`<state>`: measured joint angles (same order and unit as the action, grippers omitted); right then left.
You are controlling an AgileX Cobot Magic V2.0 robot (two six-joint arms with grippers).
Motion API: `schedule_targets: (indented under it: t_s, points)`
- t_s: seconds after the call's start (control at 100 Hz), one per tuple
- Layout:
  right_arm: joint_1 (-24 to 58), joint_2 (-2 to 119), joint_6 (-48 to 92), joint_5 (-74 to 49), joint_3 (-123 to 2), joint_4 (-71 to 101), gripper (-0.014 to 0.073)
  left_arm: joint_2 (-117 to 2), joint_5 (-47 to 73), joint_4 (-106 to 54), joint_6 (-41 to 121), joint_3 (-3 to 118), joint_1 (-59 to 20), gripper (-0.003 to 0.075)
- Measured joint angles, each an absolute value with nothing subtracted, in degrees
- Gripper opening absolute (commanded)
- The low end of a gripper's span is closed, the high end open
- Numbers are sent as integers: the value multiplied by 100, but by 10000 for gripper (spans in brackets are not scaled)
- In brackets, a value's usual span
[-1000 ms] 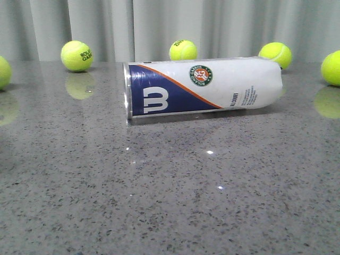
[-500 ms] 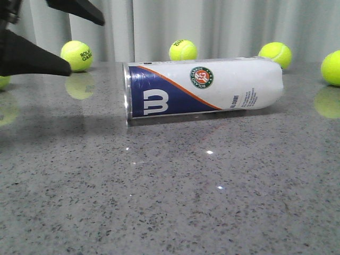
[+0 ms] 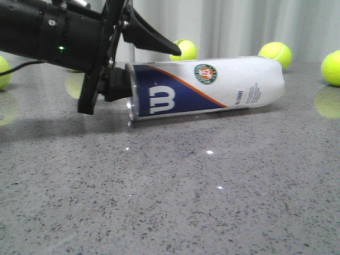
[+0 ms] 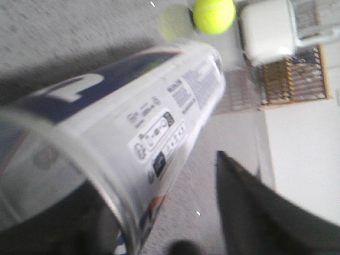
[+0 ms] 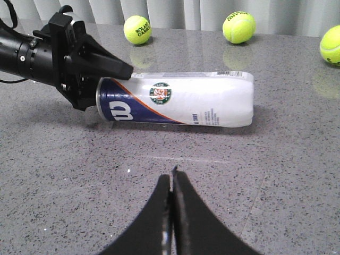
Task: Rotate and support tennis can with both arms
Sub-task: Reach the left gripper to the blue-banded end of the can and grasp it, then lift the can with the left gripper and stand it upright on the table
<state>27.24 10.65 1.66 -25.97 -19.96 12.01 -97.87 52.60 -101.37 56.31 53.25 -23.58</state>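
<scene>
The tennis can [image 3: 207,87] lies on its side on the grey table, navy Wilson end to the left. My left gripper [image 3: 151,69] is open around that end. One finger [image 3: 154,37] reaches over the far side of the can and the other sits at its rim. In the left wrist view the can [image 4: 133,117] rests against one finger, with a gap to the other finger [image 4: 249,207]. My right gripper [image 5: 171,178] is shut and empty, above the table in front of the can [image 5: 180,101]. It is out of the front view.
Yellow-green tennis balls lie along the back of the table [image 3: 275,54], [image 3: 332,68], [image 3: 184,49], [image 3: 2,71]; the right wrist view also shows balls [image 5: 137,29], [image 5: 239,27]. A white box [image 4: 265,32] stands beyond the table edge.
My left arm has come in from the left and now has its open fingers around the can's left end. The can has shifted slightly to the right.
</scene>
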Motion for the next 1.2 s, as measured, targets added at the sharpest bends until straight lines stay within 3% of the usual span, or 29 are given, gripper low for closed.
schedule_targets:
  t_s: [0.1, 0.42, 0.63, 0.91, 1.2]
  points:
    - [2724, 1065, 166, -2597, -1996, 1201, -60, -9814, 5604, -10161, 5649, 5338, -2358, -20]
    - [2724, 1065, 166, -2597, -1987, 1201, -60, -9632, 6103, -10148, 6113, 5359, -2358, -19]
    - [2724, 1065, 166, -2597, -1987, 1201, -60, -8619, 5494, -9908, 6410, 5454, -2358, -19]
    - [2724, 1065, 166, -2597, -1987, 1201, -60, -7316, 4550, -7065, 5245, 6555, -2358, -19]
    - [2724, 1065, 166, -2597, -1987, 1201, -60, -7203, 6017, -3299, 2669, 8129, -2358, -19]
